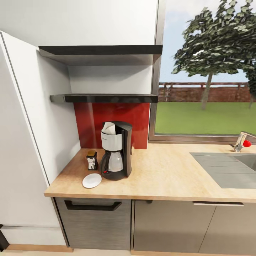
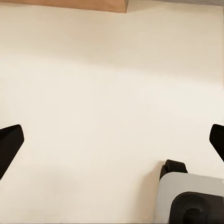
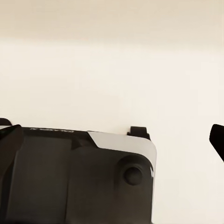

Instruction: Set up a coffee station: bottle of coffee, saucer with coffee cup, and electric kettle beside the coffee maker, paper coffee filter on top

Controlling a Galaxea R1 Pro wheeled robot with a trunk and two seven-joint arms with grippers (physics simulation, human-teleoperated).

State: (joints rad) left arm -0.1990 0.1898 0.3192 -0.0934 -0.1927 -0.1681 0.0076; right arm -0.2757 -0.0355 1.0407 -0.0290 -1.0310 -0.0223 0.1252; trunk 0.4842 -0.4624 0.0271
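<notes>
Pointing down at pale floor, the left gripper (image 2: 112,140) has its fingertips (image 2: 10,140) spread wide with nothing between them; the right gripper (image 3: 112,140) is likewise splayed and empty (part of the robot's base (image 3: 79,177) sits below it). The coffee maker (image 1: 116,150) stands on the kitchen countertop (image 1: 167,177) with a white paper filter (image 1: 108,128) on top. Just left of it stands the bottle of coffee (image 1: 92,160); the saucer (image 1: 92,180) lies in front of that bottle, near the coffee maker's base.

Coffee maker (image 1: 116,150), bottle of coffee (image 1: 92,160), saucer (image 1: 91,180) clustered on countertop (image 1: 167,177).
</notes>
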